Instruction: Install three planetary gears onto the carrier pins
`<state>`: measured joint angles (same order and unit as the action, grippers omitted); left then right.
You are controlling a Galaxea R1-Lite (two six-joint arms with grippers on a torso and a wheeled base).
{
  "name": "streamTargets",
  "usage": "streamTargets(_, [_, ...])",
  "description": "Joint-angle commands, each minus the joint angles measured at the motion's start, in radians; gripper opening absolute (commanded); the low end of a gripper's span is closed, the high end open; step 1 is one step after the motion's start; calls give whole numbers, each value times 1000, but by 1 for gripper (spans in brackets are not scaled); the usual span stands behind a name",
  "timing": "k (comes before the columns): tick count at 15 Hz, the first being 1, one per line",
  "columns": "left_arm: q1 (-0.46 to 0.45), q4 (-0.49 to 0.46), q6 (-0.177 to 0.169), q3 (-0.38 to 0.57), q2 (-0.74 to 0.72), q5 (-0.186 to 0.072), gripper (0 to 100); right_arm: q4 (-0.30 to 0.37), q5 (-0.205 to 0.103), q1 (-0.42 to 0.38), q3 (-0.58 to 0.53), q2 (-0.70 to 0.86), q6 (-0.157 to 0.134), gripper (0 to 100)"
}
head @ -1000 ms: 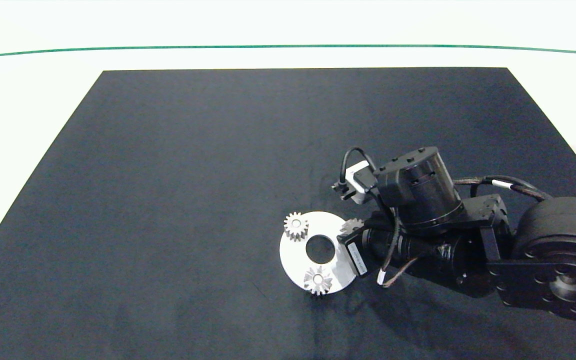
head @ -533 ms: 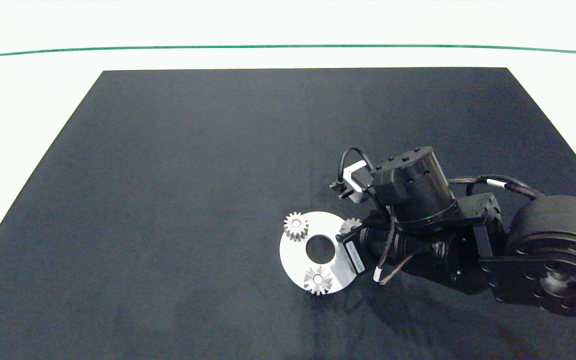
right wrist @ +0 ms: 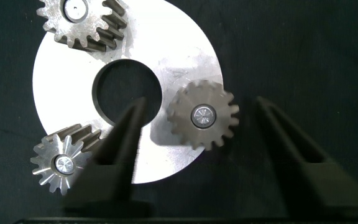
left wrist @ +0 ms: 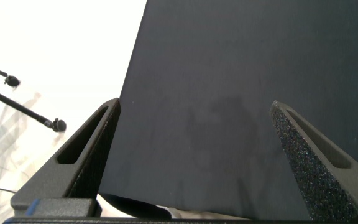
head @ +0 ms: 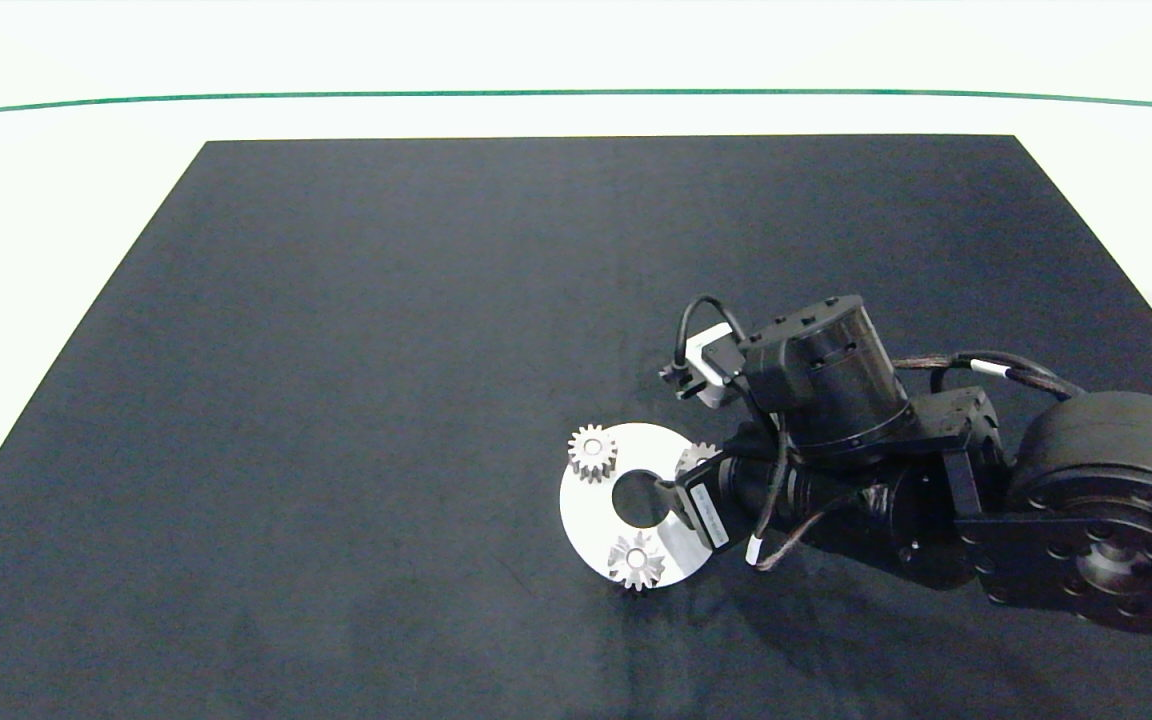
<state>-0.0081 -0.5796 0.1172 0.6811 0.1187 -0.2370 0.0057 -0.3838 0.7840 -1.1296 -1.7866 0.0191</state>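
Observation:
The flat white disc (head: 591,520) lies on the dark mat, right of the middle. Three silvery planetary gears sit on it, each on a carrier pin: one at the far left (head: 592,452), one at the near edge (head: 636,562), one on the right (head: 698,457). In the right wrist view a pin end shows in each gear's centre hole. My right gripper (right wrist: 199,106) is open and straddles the right-hand gear (right wrist: 204,116), with its fingers (right wrist: 120,149) clear of the teeth. My left gripper (left wrist: 194,109) hangs open and empty over the mat's edge, out of the head view.
The dark mat (head: 386,400) covers most of the white table (head: 56,200). The right arm (head: 1086,500) reaches in low from the right and hides part of the disc's right side. A green line (head: 576,93) runs along the back.
The right gripper has opened wide over the disc, one finger now reaching the centre hole. All three gears and the disc have stayed put.

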Motion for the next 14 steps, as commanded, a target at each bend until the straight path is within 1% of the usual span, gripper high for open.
streamTargets(1, [-1,-14,1,0,-2,-2,100,45,-6,75,31,145,16,100])
streamTargets(2, [-1,-22,1,0,-7,-2,100,128,-7,96,50,250,22,100])
streamTargets(3, [-1,-26,1,-2,-7,-1,100,218,-9,107,68,355,38,100])
streamTargets(4, [-3,-26,1,-3,-4,-1,100,293,-17,106,77,458,58,100])
streamTargets(5, [-3,-28,1,-11,-2,-1,100,361,-24,92,93,566,76,100])
streamTargets(6, [-3,-28,1,-14,-1,-1,100,385,-26,73,100,616,81,100])
streamTargets(7, [-3,-26,1,-20,6,1,100,428,-26,-19,131,725,84,100])
streamTargets(8, [-1,-26,1,-23,7,1,100,433,-26,-75,157,793,84,100])
streamTargets(10, [0,-26,1,-28,7,5,100,444,-26,-224,211,935,82,100])
streamTargets(11, [-1,-26,1,-32,4,8,100,467,-26,-295,237,1001,82,100])
streamTargets(12, [-1,-28,1,-44,-7,12,100,508,-26,-368,258,1064,82,100])
streamTargets(13, [-1,-26,1,-58,-19,13,100,551,-24,-443,263,1129,76,100])
streamTargets(14, [-1,-28,1,-60,-25,13,100,579,-24,-499,263,1182,77,100])
